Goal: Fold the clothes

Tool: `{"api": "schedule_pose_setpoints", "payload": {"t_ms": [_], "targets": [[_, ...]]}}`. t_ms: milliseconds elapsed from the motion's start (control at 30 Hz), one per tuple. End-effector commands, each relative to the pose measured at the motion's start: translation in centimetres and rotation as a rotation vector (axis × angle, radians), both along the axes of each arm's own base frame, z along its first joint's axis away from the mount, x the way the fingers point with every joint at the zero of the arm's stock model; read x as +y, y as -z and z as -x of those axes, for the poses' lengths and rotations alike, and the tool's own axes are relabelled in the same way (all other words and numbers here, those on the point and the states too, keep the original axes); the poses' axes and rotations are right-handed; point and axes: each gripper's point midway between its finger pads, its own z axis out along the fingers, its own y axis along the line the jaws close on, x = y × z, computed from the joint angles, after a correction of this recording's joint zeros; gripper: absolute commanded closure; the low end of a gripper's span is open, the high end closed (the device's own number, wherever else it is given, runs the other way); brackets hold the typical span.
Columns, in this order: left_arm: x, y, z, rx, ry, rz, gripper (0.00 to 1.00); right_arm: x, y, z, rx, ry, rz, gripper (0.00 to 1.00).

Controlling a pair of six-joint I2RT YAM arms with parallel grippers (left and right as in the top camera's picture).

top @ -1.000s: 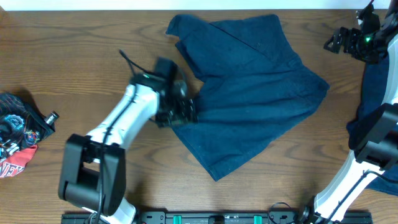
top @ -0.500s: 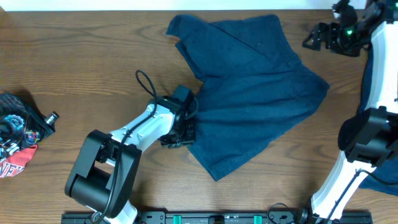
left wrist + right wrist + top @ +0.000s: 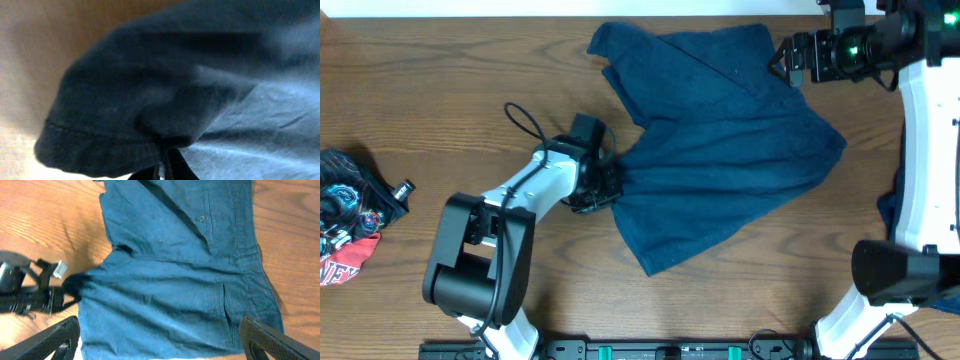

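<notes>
A dark blue garment (image 3: 720,150) with a button placket and seams lies spread on the wooden table. My left gripper (image 3: 607,186) is shut on its left edge, and the cloth bunches into a point there. In the left wrist view the pinched fabric (image 3: 165,90) fills the frame, its hem (image 3: 90,142) curls at the lower left, and the left gripper (image 3: 162,172) shows at the bottom. My right gripper (image 3: 788,58) hangs open over the garment's upper right corner. In its own view the right gripper (image 3: 160,330) is spread wide above the cloth (image 3: 190,275), touching nothing.
A heap of other clothes (image 3: 345,215) lies at the table's left edge. More blue cloth (image 3: 920,125) sits at the right edge beside the right arm's base. The table's back edge (image 3: 570,8) runs along the top.
My left gripper has closed on the garment's left edge and drawn it slightly left, bunching it. The right arm has swung left, from the far right corner to above the garment's upper right.
</notes>
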Motion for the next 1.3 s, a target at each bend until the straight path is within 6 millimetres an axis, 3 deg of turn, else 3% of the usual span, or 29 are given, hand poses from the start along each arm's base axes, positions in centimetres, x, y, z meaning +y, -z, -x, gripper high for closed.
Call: {"api": "schedule_pose_setpoints", "payload": {"t_ms": [0,300,500,600,667,733,800,867,1033,1167,1267], "targets": [[4.9,5.6,2.6,0.131,-0.058,-0.169,0.94,-0.1,-0.5,0.7,0.023,0.056,0.0,0.01],[10.1,3.7,-3.9,-0.021,-0.206,-0.135,0.94,0.4,0.1,2.5,0.096,0.047,-0.003,0.01],[13.9,0.5,-9.2,-0.151,-0.293,-0.127,0.94,1.4,0.2,2.8,0.102,0.021,-0.001,0.01],[15.2,-1.4,-11.1,-0.198,-0.292,-0.131,0.94,1.8,0.2,2.9,0.102,0.013,0.002,0.01],[15.0,-2.5,-11.6,-0.205,-0.255,-0.109,0.94,1.6,0.3,2.8,0.099,0.018,0.014,0.01],[14.7,-3.5,-11.5,-0.188,-0.227,-0.102,0.93,1.1,0.4,2.6,0.093,0.034,0.038,0.01],[14.4,-4.6,-11.2,-0.169,-0.193,-0.107,0.79,0.3,0.4,2.3,0.09,0.07,0.049,0.01],[14.2,-5.9,-10.8,-0.167,-0.172,-0.109,0.72,-0.3,0.3,1.9,0.081,0.087,0.046,0.01],[14.1,-11.1,-9.8,-0.224,-0.16,-0.111,0.69,-1.5,0.0,1.3,0.06,0.113,0.04,0.01],[13.6,-14.5,-6.5,-0.203,-0.154,-0.11,0.68,-2.7,1.0,1.5,0.09,0.128,0.058,0.01],[12.9,-15.1,-4.2,-0.174,-0.132,-0.122,0.67,-3.9,3.1,1.7,0.152,0.153,0.059,0.01]]}}
